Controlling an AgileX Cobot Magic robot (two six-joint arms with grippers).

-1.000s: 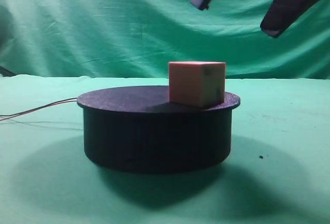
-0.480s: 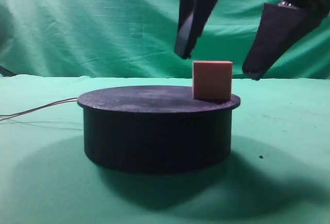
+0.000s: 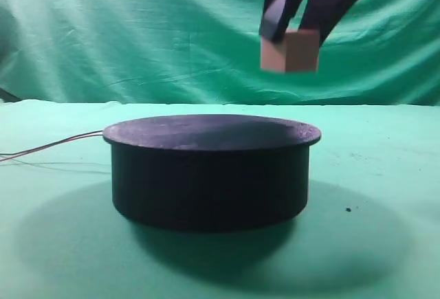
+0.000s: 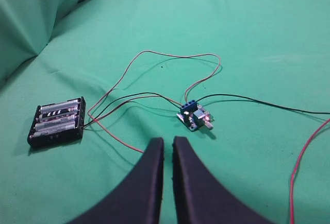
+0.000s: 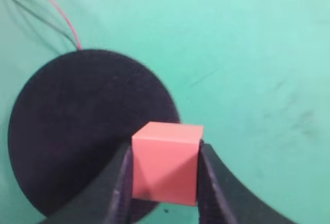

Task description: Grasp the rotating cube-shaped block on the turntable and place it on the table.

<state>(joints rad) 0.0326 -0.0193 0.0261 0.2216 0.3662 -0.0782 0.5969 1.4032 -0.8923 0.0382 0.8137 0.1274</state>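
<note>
The salmon-pink cube-shaped block (image 3: 291, 51) hangs in the air above the right rim of the black turntable (image 3: 210, 168), clear of its top. My right gripper (image 3: 294, 32) is shut on the block, one dark finger on each side. From the right wrist view the block (image 5: 165, 163) fills the gap between the fingers, with the turntable's dark disc (image 5: 87, 126) below and to the left. My left gripper (image 4: 168, 142) hovers over the green table (image 4: 258, 38) with its fingers almost together and nothing between them. It does not show in the exterior view.
Under the left gripper lie a black battery holder (image 4: 56, 122), a small blue circuit board (image 4: 194, 116) and looping red and black wires (image 4: 154, 55). Thin wires (image 3: 48, 149) trail left from the turntable. Wrinkled green cloth (image 3: 137, 31) hangs behind.
The right gripper came down around the block on the turntable, closed on it and lifted it off the disc. The block now hangs above the right rim.
</note>
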